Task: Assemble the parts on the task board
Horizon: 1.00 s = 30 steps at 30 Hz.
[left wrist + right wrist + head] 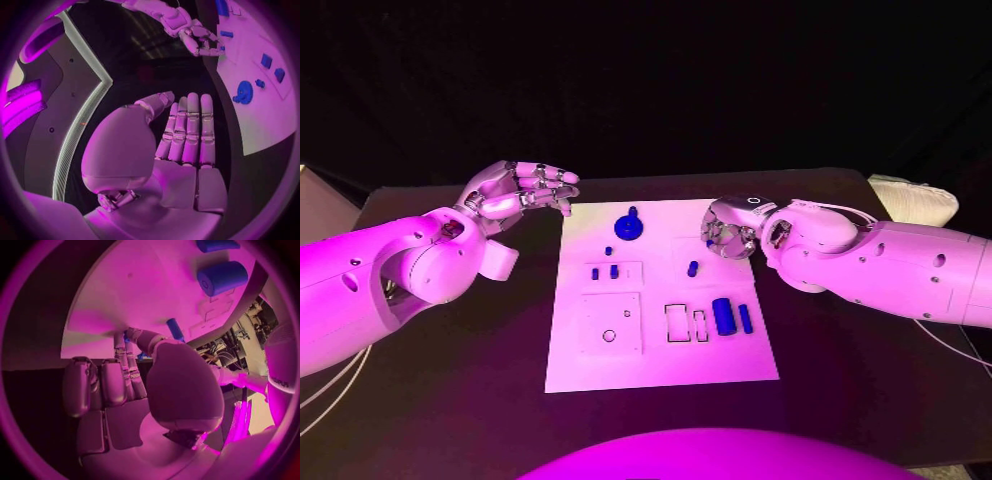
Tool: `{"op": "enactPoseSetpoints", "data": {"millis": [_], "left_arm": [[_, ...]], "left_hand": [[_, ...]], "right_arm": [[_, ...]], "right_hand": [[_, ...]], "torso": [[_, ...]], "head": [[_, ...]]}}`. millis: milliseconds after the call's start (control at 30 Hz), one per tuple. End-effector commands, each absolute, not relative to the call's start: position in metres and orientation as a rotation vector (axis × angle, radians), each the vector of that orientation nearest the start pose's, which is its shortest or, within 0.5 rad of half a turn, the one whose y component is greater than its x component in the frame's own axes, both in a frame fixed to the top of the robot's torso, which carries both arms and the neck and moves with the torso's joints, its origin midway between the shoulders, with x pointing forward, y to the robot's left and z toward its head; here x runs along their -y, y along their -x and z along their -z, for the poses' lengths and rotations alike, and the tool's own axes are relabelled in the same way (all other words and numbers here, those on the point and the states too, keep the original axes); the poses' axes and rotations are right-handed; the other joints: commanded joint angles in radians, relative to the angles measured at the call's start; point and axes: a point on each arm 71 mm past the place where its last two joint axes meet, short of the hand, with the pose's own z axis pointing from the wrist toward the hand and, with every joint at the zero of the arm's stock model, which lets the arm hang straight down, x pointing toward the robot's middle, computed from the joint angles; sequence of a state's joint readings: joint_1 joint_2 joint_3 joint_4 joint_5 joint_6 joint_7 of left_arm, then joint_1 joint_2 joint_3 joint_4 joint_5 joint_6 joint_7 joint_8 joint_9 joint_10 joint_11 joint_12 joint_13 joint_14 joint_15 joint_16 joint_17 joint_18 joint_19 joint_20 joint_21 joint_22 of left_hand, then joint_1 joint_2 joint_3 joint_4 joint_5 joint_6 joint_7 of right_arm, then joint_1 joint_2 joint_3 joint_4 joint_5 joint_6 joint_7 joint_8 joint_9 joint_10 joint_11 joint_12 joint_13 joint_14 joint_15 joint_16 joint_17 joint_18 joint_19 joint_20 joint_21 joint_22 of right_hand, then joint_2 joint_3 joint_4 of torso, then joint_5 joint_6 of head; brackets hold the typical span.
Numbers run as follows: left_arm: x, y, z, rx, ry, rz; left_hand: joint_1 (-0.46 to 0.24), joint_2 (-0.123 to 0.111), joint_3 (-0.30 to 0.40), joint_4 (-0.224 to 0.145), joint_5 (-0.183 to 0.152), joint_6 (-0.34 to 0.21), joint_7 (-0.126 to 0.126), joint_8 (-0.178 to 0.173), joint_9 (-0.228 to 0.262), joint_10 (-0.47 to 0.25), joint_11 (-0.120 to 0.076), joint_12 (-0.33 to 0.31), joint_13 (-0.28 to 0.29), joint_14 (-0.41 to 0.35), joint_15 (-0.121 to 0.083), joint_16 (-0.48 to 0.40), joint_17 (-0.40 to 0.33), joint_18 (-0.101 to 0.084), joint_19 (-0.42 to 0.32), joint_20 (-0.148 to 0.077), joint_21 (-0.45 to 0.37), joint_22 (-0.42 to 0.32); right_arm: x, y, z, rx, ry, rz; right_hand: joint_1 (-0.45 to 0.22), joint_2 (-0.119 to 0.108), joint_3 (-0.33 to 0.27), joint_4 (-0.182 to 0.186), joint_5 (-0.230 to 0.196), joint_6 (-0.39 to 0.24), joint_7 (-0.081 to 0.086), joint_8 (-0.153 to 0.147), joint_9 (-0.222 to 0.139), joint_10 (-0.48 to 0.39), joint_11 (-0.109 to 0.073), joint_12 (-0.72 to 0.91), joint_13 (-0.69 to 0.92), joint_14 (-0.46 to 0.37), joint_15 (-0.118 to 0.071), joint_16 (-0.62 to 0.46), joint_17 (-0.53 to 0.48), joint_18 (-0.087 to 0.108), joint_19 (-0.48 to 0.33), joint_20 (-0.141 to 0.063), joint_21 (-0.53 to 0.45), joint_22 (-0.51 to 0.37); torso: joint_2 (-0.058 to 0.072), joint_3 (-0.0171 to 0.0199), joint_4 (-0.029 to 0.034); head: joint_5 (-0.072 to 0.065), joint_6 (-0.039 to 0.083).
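Task board (661, 365) at table centre. Left hand (519, 189) off its 10 o'clock corner, fingers apart, holding nothing. Right hand (728, 232) over its 2 o'clock edge; fingers curled in, nearly closed

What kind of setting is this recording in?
Likely a lab test bench for robot assembly: a black table against a dark backdrop, a white task board with small blue parts and cut-out slots, under coloured light.
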<state>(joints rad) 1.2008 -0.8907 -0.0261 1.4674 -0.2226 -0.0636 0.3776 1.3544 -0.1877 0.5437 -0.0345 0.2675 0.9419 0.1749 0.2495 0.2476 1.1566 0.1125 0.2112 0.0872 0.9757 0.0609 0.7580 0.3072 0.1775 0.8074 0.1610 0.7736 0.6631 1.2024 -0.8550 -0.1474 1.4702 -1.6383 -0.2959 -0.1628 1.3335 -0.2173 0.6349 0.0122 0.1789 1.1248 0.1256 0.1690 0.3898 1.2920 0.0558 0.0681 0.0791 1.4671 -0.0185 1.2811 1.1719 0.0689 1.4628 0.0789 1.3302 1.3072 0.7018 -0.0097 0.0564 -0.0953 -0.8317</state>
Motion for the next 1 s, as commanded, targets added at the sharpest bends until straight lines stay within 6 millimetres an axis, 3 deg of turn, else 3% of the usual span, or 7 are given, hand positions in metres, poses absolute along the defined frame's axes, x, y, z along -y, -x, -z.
{"op": "enactPoseSetpoints", "data": {"millis": [33,133,333,600,867,900,1000], "left_arm": [[-0.232,-0.493,0.173,-1.563,0.839,1.635],[-0.232,-0.493,0.173,-1.564,0.84,1.634],[-0.232,-0.493,0.173,-1.566,0.842,1.631],[-0.234,-0.495,0.174,-1.566,0.849,1.622],[-0.235,-0.496,0.175,-1.564,0.856,1.617],[-0.235,-0.496,0.175,-1.564,0.857,1.616],[-0.236,-0.497,0.176,-1.564,0.862,1.619]], "left_hand": [[0.002,0.005,-0.004,-0.003,-0.001,0.0,0.008,-0.001,-0.001,0.0,0.004,-0.007,-0.001,0.009,-0.001,-0.005,-0.001,0.003,0.005,-0.001,-0.003,0.0],[0.002,0.005,-0.004,-0.003,-0.001,0.0,0.008,-0.001,-0.001,0.0,0.004,-0.007,-0.001,0.009,-0.001,-0.005,-0.001,0.003,0.005,-0.001,-0.003,0.0],[0.002,0.005,-0.004,-0.003,-0.001,0.0,0.008,-0.001,-0.001,0.0,0.004,-0.007,-0.001,0.009,-0.001,-0.005,-0.001,0.003,0.005,-0.001,-0.003,0.0],[0.01,0.011,-0.004,-0.008,0.0,0.007,0.008,0.001,-0.001,0.0,0.005,-0.013,-0.002,0.01,-0.001,-0.014,-0.001,0.003,0.006,-0.002,-0.001,0.002],[0.011,0.011,-0.004,-0.009,0.0,0.007,0.009,0.001,-0.002,-0.001,0.006,-0.014,-0.002,0.01,-0.001,-0.015,-0.001,0.003,0.006,-0.002,0.0,0.003],[0.011,0.011,-0.004,-0.009,0.0,0.007,0.009,0.001,-0.002,-0.001,0.006,-0.014,-0.002,0.01,-0.001,-0.015,-0.001,0.003,0.006,-0.002,0.0,0.003],[0.011,0.011,-0.005,-0.009,0.0,0.007,0.009,0.001,-0.002,-0.002,0.006,-0.015,-0.003,0.01,-0.001,-0.016,-0.001,0.003,0.006,-0.002,0.0,0.003]], "right_arm": [[0.219,-0.475,0.235,-1.764,0.346,-0.417],[0.218,-0.474,0.235,-1.762,0.338,-0.408],[0.218,-0.474,0.234,-1.735,0.309,-0.395],[0.218,-0.474,0.23,-1.676,0.276,-0.407],[0.221,-0.472,0.224,-1.631,0.24,-0.431],[0.222,-0.471,0.222,-1.627,0.233,-0.436],[0.223,-0.471,0.218,-1.621,0.209,-0.453]], "right_hand": [[0.015,0.014,0.006,-0.007,-0.008,0.01,-0.003,0.009,0.008,0.015,-0.003,0.005,0.007,0.038,-0.01,0.005,-0.001,-0.011,0.02,-0.006,0.008,0.016],[0.032,0.023,0.026,-0.026,0.032,0.016,-0.005,0.021,0.021,0.038,-0.008,0.011,0.019,0.035,-0.015,0.007,-0.005,-0.016,0.025,-0.012,0.032,0.042],[0.027,0.017,0.053,-0.047,0.06,0.021,-0.011,0.034,0.039,0.059,-0.014,0.013,0.037,0.035,-0.02,0.013,-0.009,-0.022,0.033,-0.016,0.061,0.073],[0.025,0.015,0.06,-0.052,0.064,0.022,-0.012,0.037,0.043,0.063,-0.016,0.012,0.042,0.035,-0.021,0.015,-0.01,-0.023,0.033,-0.017,0.065,0.079],[0.022,0.013,0.063,-0.054,0.066,0.023,-0.012,0.039,0.046,0.064,-0.016,0.011,0.044,0.035,-0.021,0.017,-0.008,-0.024,0.034,-0.018,0.069,0.083],[0.022,0.013,0.063,-0.054,0.066,0.023,-0.012,0.039,0.046,0.064,-0.016,0.011,0.044,0.035,-0.021,0.017,-0.008,-0.024,0.034,-0.018,0.069,0.083],[0.021,0.013,0.064,-0.055,0.065,0.023,-0.012,0.04,0.046,0.065,-0.016,0.011,0.045,0.035,-0.021,0.017,-0.009,-0.024,0.035,-0.018,0.07,0.084]], "torso": [[0.0,0.0002,-0.0013],[-0.001,0.0,-0.0012],[-0.001,-0.0005,-0.0003],[-0.003,-0.0008,0.0001],[-0.003,-0.001,-0.0004],[-0.003,-0.0011,-0.0008],[-0.003,-0.0006,-0.0012]], "head": [[0.001,0.0],[0.002,-0.004],[-0.003,-0.002],[-0.004,0.007],[-0.006,0.007],[-0.006,0.014],[-0.006,0.017]]}}
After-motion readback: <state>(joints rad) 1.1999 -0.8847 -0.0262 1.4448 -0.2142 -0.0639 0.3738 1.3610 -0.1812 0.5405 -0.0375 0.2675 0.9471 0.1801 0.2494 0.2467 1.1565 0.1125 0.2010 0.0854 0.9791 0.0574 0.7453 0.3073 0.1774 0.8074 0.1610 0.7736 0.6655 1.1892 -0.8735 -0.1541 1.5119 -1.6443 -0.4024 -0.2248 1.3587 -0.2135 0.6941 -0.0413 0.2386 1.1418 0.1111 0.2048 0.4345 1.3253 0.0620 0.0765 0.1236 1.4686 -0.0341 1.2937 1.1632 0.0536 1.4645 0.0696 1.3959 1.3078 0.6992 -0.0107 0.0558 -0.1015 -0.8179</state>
